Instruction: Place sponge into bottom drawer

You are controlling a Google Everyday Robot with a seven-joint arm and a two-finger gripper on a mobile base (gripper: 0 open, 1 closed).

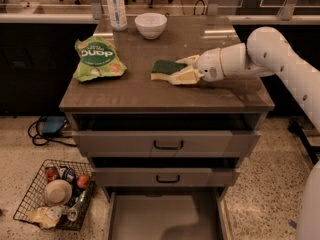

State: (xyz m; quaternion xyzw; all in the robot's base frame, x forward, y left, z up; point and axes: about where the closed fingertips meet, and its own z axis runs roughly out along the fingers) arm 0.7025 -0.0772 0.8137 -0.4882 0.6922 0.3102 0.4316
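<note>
With the gripper [181,69] at the sponge [164,68], the open bottom drawer [160,218] is accessible from above, forward of the upper drawers [125,144].

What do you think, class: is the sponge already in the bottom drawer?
No: the sponge lies on the countertop at the end effector, not in the open bottom drawer below.

The tool [185,68], over the cabinet top [145,93], hides the sponge's [163,68] right end; bottom drawer [160,216] cropped.

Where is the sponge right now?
The sponge lies on the cabinet top, right of the green snack bag, with the gripper at its right end.
</note>
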